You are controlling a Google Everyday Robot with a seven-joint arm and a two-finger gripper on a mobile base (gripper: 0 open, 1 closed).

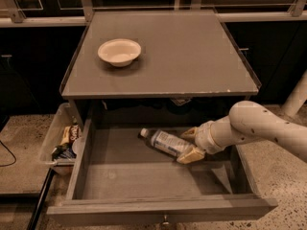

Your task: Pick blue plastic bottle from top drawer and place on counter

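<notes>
Inside the top drawer (120,181), the blue plastic bottle (163,141) was laid on its side, cap leftward. The tool (181,147) was closing, fingers set astride the bottle's base.

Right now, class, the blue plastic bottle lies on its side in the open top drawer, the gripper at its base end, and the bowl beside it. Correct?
No. The camera view shows the bowl on the counter, not in the top drawer. The blue plastic bottle does lie on its side there, the gripper at its base end.
</notes>
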